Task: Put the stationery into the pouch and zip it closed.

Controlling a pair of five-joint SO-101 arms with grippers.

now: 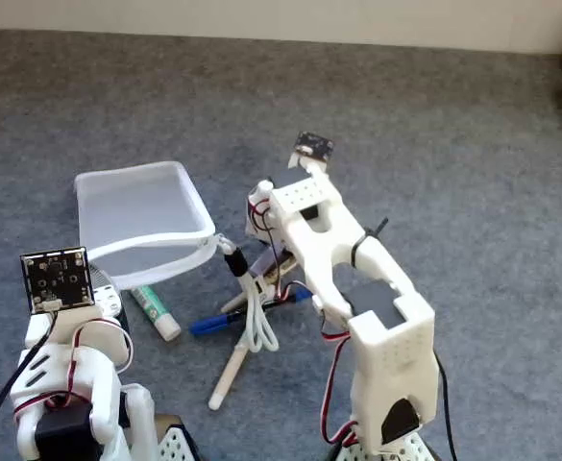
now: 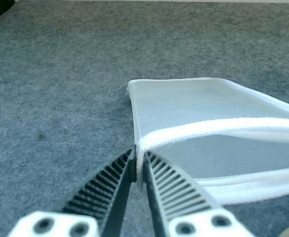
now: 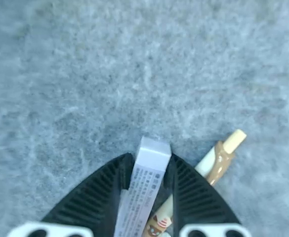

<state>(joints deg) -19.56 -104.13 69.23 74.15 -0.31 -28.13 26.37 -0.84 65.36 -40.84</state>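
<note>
loading step, we judge. left gripper [image 2: 139, 157] pinched tight on the rim of the pouch [image 1: 136, 206], which lies left of the pens [image 1: 218, 325]. right gripper [image 3: 150, 159] clamps a white labelled bar [image 3: 143, 190]. next: carry it left into the open mouth.

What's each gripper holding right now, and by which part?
Left gripper pinches the pouch at its zipper edge's corner. Right gripper clamps a white printed block near its end.

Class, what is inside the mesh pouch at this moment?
Nothing shows inside the pouch; its see-through mesh reveals only carpet. The corner pinched by the left end effector is covered.
</note>
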